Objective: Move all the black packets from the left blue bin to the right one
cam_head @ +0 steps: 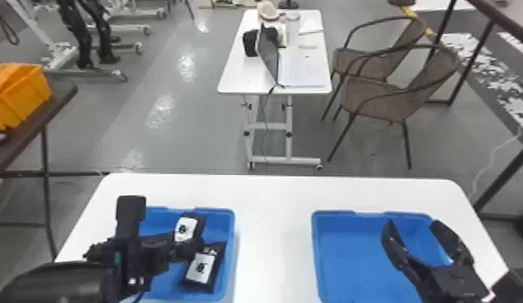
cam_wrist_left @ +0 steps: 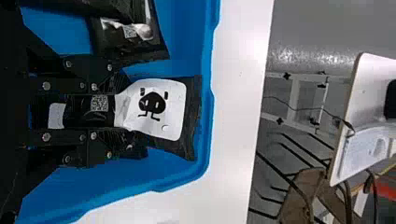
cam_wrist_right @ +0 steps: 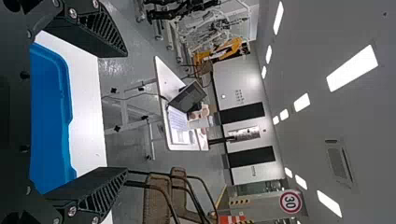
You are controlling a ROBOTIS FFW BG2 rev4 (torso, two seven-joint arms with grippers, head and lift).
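My left gripper (cam_head: pixel 190 246) is over the left blue bin (cam_head: pixel 231 258). It is shut on a black packet (cam_head: pixel 186 228) with a white label, near the bin's far right corner. In the left wrist view, the left gripper (cam_wrist_left: pixel 127 111) pinches this packet (cam_wrist_left: pixel 175 109), the labelled part sticking out past the fingers. A second labelled packet (cam_head: pixel 200 268) lies nearer in the bin, and more packets (cam_wrist_left: pixel 128 39) are beside the gripper in the left wrist view. Over the right blue bin (cam_head: pixel 345 258) my right gripper (cam_head: pixel 412 226) stands open; the right wrist view shows the right gripper (cam_wrist_right: pixel 125 112) with nothing between its fingers.
Both bins stand on a white table (cam_head: pixel 274 241), with a strip of tabletop between them. Beyond it are a small desk (cam_head: pixel 232 76) with a laptop and wicker chairs (cam_head: pixel 387 96). A yellow crate (cam_head: pixel 22 94) sits on a dark table at the left.
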